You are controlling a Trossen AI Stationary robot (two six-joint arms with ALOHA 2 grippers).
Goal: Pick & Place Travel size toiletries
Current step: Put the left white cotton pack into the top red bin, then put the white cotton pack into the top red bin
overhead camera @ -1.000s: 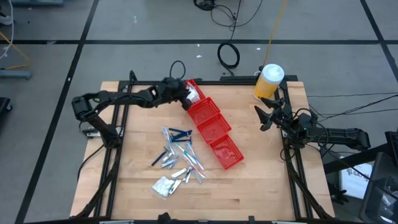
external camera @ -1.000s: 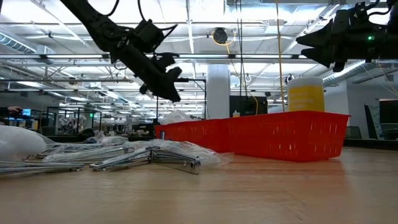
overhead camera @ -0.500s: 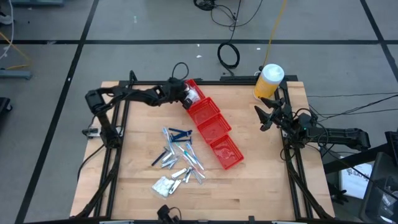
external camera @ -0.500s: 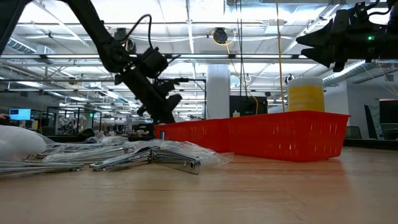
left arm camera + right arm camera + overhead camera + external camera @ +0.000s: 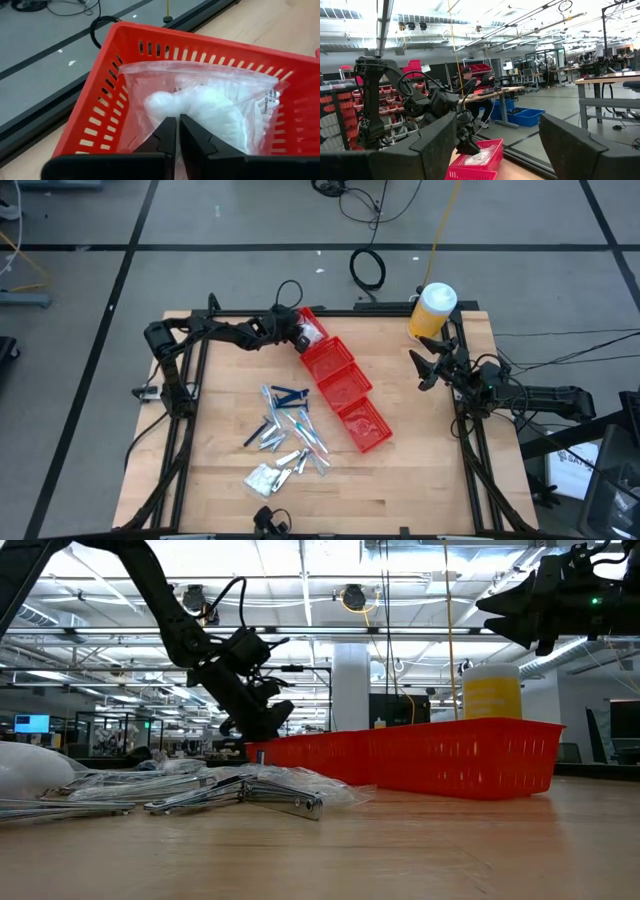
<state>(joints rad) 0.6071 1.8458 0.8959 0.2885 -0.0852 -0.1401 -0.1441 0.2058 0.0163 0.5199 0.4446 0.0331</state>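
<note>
The travel size toiletries lie in a loose pile on the wooden table, also seen in the low view as toiletries. A clear bag with white contents lies inside the far red bin, its top edge leaning on the bin's far wall. My left gripper is shut and slants down into that bin over the bag; from above it is the left gripper. My right gripper waits open, raised at the table's right side. My left gripper comes at the bag from above, slanting down toward the table's right. Its shut fingertips stand against the bag's near part. Whether any film is caught between them, I cannot tell. The bag rests in the bin.
Several red bins stand in a row slanting from the far middle toward the near right. A tall yellow bottle with a white cap stands at the far right corner. Bare wood lies near the front edge.
My left gripper has sunk toward the far red bin, and it now sits low at the bin's rim. The bag has been pressed down into the bin, and the pile of toiletries has stayed in place.
</note>
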